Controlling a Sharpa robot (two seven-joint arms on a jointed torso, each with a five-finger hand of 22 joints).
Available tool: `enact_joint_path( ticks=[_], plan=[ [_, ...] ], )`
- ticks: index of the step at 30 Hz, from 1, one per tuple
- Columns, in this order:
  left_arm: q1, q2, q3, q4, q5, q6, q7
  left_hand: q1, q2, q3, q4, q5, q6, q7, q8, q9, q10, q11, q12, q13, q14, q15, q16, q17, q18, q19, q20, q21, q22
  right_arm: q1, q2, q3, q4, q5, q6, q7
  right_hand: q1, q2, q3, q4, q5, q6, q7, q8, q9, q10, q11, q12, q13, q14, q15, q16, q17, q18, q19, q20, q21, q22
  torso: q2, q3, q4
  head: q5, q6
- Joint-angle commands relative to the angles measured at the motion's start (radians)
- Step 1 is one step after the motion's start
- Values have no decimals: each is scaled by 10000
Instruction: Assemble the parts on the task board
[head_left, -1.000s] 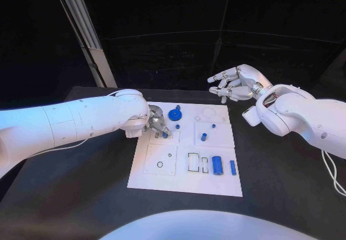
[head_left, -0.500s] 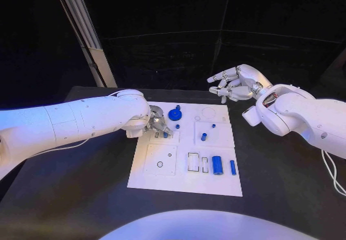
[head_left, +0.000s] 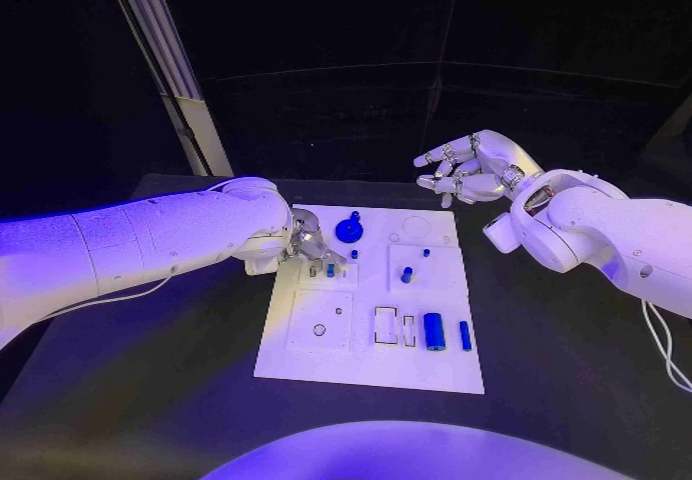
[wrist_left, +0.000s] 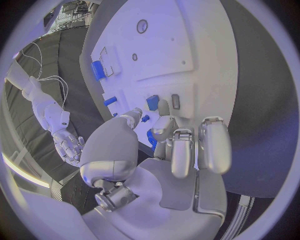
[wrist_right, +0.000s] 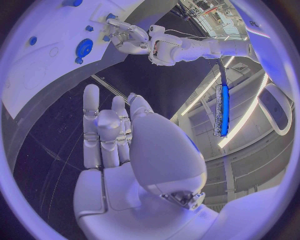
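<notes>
Left hand (head_left: 309, 247) down on task board (head_left: 369, 370) far-left corner, fingers (wrist_left: 181, 150) curled around small blue part (wrist_left: 152, 102) (orientation unclear). Right hand (head_left: 469, 168) raised beyond board, fingers spread, empty.

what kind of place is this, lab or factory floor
Most likely a robotics lab or demo stand: a white task board with small blue parts on a black table, dark surroundings, and strip lights overhead in the right wrist view.

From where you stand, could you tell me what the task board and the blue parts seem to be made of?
Task board: probably matte white plastic; flat, even, no glare. Large blue cylinder: probably smooth plastic; uniform colour, slight sheen. Neither is certain.
</notes>
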Motion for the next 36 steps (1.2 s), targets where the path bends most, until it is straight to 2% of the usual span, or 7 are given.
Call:
enact_joint_path(
  ticks=[1, 7, 11, 16, 18, 27, 36],
  plan=[
    [72, -89, 218, 126, 28, -256, 120, 44, 25, -311, 44, -37, 8, 9, 6, -17, -56, -18, -108, -151, 1041, -52, 31, 2634, -174, 20, -14, -39, -46, 18, 21, 7, -18, -15, 68, 59, -49, -50, 17, 73, 20, -81, -18, -43, -10, -68, -27, -38, -12, -16, 15, -77, -6, 44, -28, 36, -64, -11, 2, 3, 4, -59, 17],
    [283, -383, 573, 303, 531, 166, 301, 331, 140, -885, 41, -32, -195, 62, 22, -7, -337, 26, -418, -623, 1041, -25, 31, 2634, -145, -40, 1, -145, -174, 17, 23, 6, -43, -15, 69, 67, -66, -57, 24, 97, -15, -85, -17, -42, -9, -67, -25, -31, -21, -20, 18, -92, -8, 45, -34, 40, -74, -15, 11, 6, -1, -73, 53],
    [545, -516, 648, 193, 699, 794, 249, 902, 266, -1376, -7, -27, -608, 202, -89, -59, -763, 143, -829, -1260, 1041, 65, 31, 2634, -75, -199, 71, -402, -507, 17, 19, 6, -58, -15, 75, 64, -78, -61, 29, 113, -40, -87, -17, -41, -9, -65, -25, -27, -28, -21, 20, -94, 0, 45, -38, 42, -80, -17, 6, 3, 12, -89, 74],
    [800, -414, 674, -323, 764, 1505, -70, 1721, 488, -1685, -124, -9, -1813, 710, -832, -494, -1891, 576, -1779, -2629, 1041, 410, 31, 2634, 58, -585, 330, -992, -1273, 17, 34, 6, -80, -15, 86, 60, -78, -61, 29, 113, -40, -87, -17, -41, -9, -65, -25, -27, -28, -21, 20, -94, 0, 45, -38, 42, -80, -17, 7, 8, 11, -54, 122],
    [882, -273, 678, -728, 768, 1773, -203, 1945, 669, -1819, -76, -12, -2117, 871, -1048, -688, -2063, 723, -1754, -2722, 1041, 548, 31, 2634, 73, -620, 469, -1044, -1317, 17, 39, 6, -87, -15, 92, 59, -78, -61, 29, 113, -40, -87, -17, -41, -9, -65, -25, -27, -28, -21, 20, -94, 0, 45, -38, 42, -80, -17, 14, 3, 1, -40, 122],
    [937, 457, 657, -2187, -370, 1921, -3, 1955, 926, -2407, 65, -28, -1683, 810, -829, -855, -1813, 695, -1241, -2358, 1041, 555, 31, 2634, 54, -484, 561, -862, -1037, 16, 65, 5, -109, -15, 110, 64, -79, -62, 33, 117, -47, -88, -17, -41, -8, -65, -25, -24, -30, -16, 20, -78, 21, 46, -38, 43, -81, -18, 31, -3, -7, 18, 177],
    [747, 1141, 636, -3383, -1056, 2243, 492, 2142, 1176, -2816, 23, -14, -1218, 618, -488, -877, -1461, 529, -853, -1990, 1041, 420, 31, 2634, 7, -355, 449, -693, -784, 15, 110, 5, -130, -15, 122, 77, -75, -61, 39, 118, -52, -88, -18, -40, -8, -62, -27, -21, -32, -12, 19, -66, 38, 46, -38, 43, -83, -18, 31, 3, -9, 69, 226]
  ],
)
